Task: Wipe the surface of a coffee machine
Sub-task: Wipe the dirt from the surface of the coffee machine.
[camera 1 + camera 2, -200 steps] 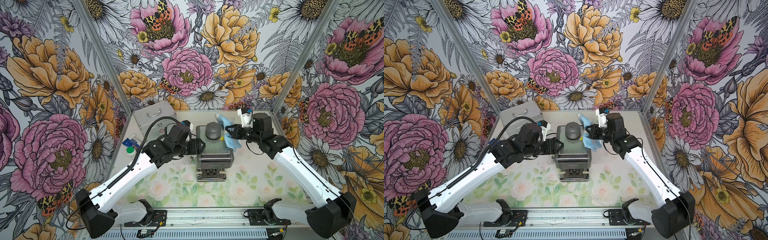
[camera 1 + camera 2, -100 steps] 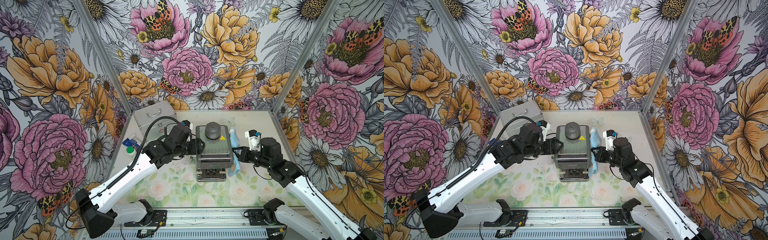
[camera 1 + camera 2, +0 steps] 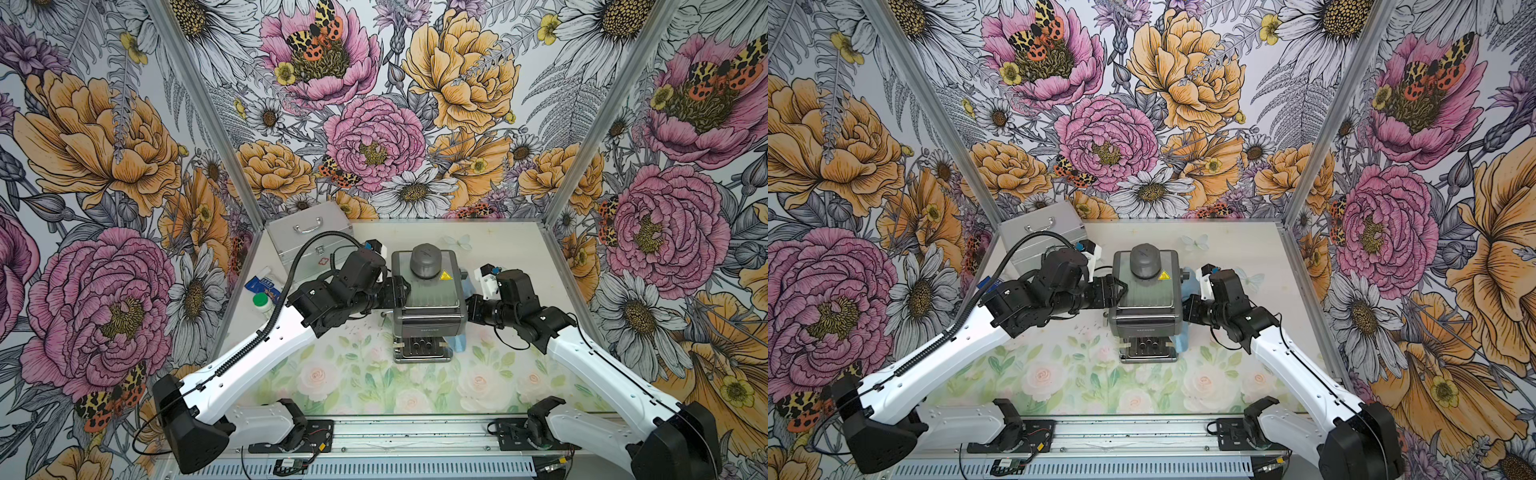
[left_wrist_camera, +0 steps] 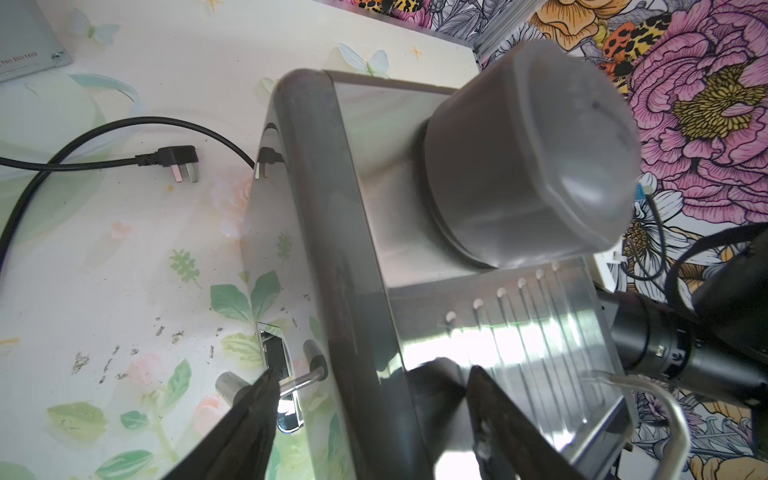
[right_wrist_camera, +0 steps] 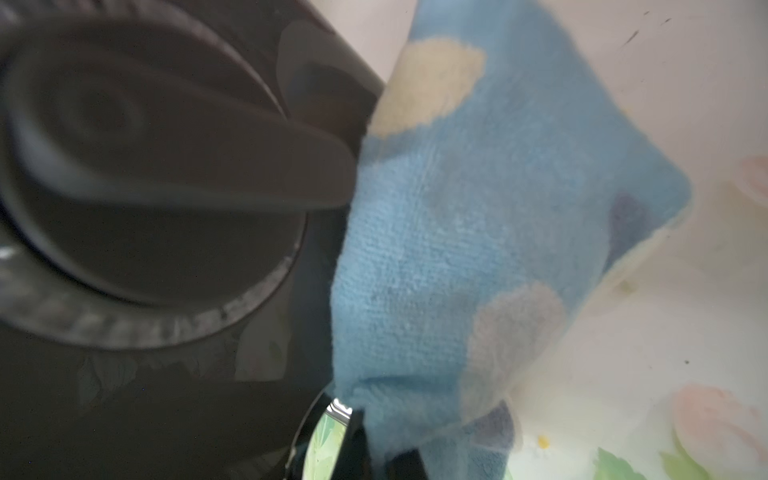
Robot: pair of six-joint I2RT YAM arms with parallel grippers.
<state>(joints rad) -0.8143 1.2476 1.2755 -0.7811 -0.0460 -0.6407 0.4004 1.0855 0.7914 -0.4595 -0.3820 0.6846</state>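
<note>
The right jaws are pinching shut on a bunched fold of the blue cloth [image 5: 478,232], which is draping limp against the dark side wall of the coffee machine [image 3: 428,299], just beside the black side dial [image 5: 158,166]. In both top views the cloth is showing at the machine's 3 o'clock and trailing toward 5 o'clock by the drip tray [image 3: 419,353]. The left jaws are standing wide at the machine's 9 o'clock. One of the fingers [image 4: 249,415] is lying along the side wall near the steel wand [image 4: 305,380] and the other is lying over the ribbed steel top, so the top edge is sitting between them. They are looking more like a brace than a clamp, though I cannot tell whether they are pressing. The machine is sitting upright in the middle of the tabletop [image 3: 353,386], its domed knob [image 3: 424,262] toward 12 o'clock and its cord [image 4: 104,129] lying loose at about 10 o'clock, with the silver case [image 3: 307,239] beyond. The machine is probably handling as a heavy, rigid box with smooth, slippery steel and plastic faces, liable to skid under a sideways wipe. So the solid body edge is looking like the place to steady it, not the knob, wand or tray. The cloth is soft and light, so the jaws' own pressure is having to carry the wipe.
</note>
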